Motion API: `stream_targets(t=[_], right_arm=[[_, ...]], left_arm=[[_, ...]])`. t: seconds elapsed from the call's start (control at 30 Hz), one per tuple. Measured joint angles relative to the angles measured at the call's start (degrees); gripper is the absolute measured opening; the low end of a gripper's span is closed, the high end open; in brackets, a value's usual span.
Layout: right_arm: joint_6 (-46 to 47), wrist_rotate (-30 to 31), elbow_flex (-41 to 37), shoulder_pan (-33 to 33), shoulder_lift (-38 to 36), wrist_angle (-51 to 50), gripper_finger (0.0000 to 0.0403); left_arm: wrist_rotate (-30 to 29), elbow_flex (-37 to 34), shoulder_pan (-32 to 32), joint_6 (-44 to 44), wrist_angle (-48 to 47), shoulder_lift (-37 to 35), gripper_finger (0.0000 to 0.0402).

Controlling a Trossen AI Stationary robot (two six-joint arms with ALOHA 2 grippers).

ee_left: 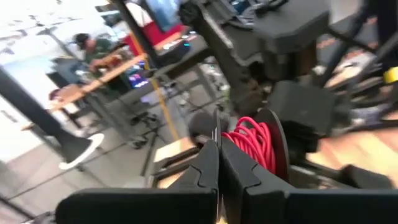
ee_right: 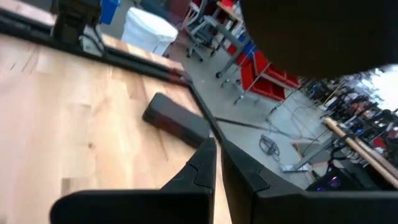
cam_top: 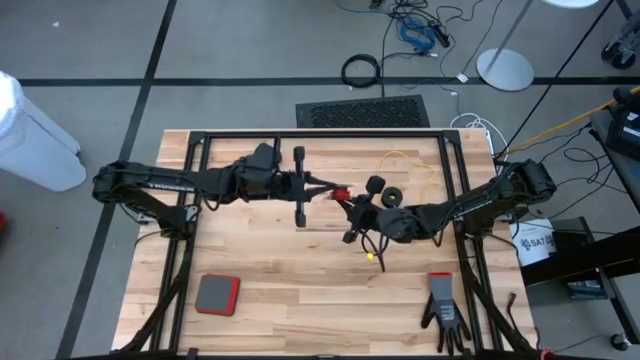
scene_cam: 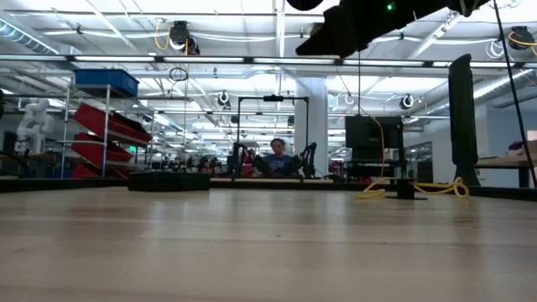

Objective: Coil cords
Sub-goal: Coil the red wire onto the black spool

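A small black reel (ee_left: 252, 146) wound with red cord hangs over the middle of the table (cam_top: 300, 270), at the tips of my left gripper (cam_top: 333, 188), which is shut and points toward the table's right. My right gripper (cam_top: 352, 212) comes in from the right just beyond the reel. It is shut (ee_right: 217, 149), and no cord shows between its fingers. A loose yellow cord (cam_top: 405, 160) lies at the far right of the table. A thin dark cord (cam_top: 377, 245) trails near the right gripper. One round black reel shows beside it. My left gripper pinches the thin edge of the reel's near flange (ee_left: 216, 127) between its two fingertips (ee_left: 202, 171). The fingers come level from the table's left. The reel hangs clear of the table, with the red coil (ee_left: 249, 140) just past the fingertips.
A red-and-grey pad (cam_top: 217, 294) lies at the near left and a black glove (cam_top: 443, 308) at the near right. A black frame (cam_top: 320, 135) runs round the table's edges. A person (scene_cam: 277, 158) sits far off in the room.
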Motion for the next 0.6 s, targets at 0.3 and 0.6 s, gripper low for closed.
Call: stream_targets(t=[0.3,0.6], right_arm=[[2.6,-1.3,0.0,-0.1,0.0,-4.0,0.0004],[8.9,-13.0,0.0,-1.3,0.6,-5.6,0.0048]], left_arm=[[3.3,0.0,0.1,-0.7,-6.3,-1.5,0.0001],[4.4,0.0,0.1,-0.3,-6.3,-2.0,0.0001]])
